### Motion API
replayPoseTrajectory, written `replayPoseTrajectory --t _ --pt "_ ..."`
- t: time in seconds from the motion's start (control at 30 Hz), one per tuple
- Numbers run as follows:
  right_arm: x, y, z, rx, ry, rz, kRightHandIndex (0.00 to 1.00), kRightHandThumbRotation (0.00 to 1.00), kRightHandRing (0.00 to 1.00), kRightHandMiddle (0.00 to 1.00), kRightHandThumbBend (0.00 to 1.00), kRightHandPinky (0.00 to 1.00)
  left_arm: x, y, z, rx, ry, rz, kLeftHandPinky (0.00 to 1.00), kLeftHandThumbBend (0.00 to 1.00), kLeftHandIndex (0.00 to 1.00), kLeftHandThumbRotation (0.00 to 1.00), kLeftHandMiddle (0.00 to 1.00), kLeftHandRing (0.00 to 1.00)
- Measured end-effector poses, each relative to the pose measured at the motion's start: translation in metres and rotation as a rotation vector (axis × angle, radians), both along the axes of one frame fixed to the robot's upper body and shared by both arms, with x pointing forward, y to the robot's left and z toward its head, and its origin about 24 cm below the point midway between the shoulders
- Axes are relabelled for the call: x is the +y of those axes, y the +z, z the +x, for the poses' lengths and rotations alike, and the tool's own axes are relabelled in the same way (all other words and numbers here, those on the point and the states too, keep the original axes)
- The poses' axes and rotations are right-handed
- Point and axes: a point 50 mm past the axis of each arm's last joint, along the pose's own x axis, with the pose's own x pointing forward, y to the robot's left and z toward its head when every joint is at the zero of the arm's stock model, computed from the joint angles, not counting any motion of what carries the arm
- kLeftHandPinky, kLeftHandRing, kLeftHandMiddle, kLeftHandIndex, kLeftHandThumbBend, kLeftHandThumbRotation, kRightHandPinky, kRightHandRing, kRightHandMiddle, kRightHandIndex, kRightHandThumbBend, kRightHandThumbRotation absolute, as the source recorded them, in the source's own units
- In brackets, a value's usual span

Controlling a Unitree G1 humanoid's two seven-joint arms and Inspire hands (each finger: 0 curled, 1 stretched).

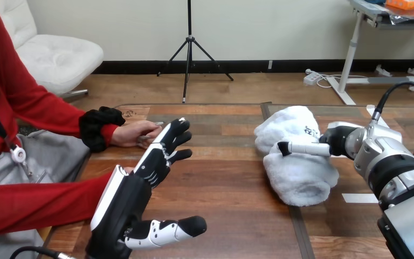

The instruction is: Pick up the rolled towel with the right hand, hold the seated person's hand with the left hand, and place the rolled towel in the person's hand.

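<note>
Your towel (296, 167) lies on the table (232, 189), pressed up against your right hand (335, 141), which reaches onto its upper side. You cannot tell whether that hand has a grip on it. Well apart from it, your left hand (159, 159) is released, fingers straight, with the person's hand (132, 134) just past its fingertips, not clasped. You cannot tell if the two touch.

1. The rolled towel (296, 162) was white with dark lettering.
2. The table (237, 199) was brown wood, streaked with darker grain.
3. The left hand (124, 208) was black with white shells.
4. The right hand (337, 139) was black, one finger white with a black tip.
5. The right forearm (393, 167) was silver.
</note>
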Motion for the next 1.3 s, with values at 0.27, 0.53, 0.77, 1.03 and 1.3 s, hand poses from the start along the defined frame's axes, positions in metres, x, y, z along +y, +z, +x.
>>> replayPoseTrajectory --t 0.27,0.53,0.77,1.03,1.3 --pt "0.003 -0.002 0.0 0.029 0.034 -0.044 0.98 1.0 1.0 1.0 0.9 1.0 -0.001 0.0 0.0 0.001 -0.003 -0.002 0.83 1.0 0.94 0.5 0.95 0.92" --pt "0.009 -0.002 0.0 0.038 0.048 -0.064 0.94 0.99 0.95 0.98 0.92 0.71 -0.002 0.0 0.0 -0.001 -0.003 -0.005 0.83 1.0 0.94 0.51 0.95 0.92" --pt "0.013 0.0 0.002 0.039 0.071 -0.144 0.86 0.9 0.64 0.77 0.97 0.4 -0.002 0.0 -0.001 -0.004 -0.004 -0.004 0.83 1.0 0.94 0.51 0.95 0.92" --pt "0.016 0.002 0.004 -0.089 0.036 -0.195 0.95 0.66 0.36 0.54 1.0 0.22 -0.002 0.0 -0.001 -0.006 -0.003 -0.004 0.83 1.0 0.94 0.5 0.95 0.92" --pt "0.018 0.004 0.006 -0.236 -0.093 -0.052 0.81 0.36 0.25 0.39 1.0 0.16 -0.001 0.0 -0.001 -0.004 -0.002 -0.004 0.82 1.0 0.93 0.5 0.94 0.92"
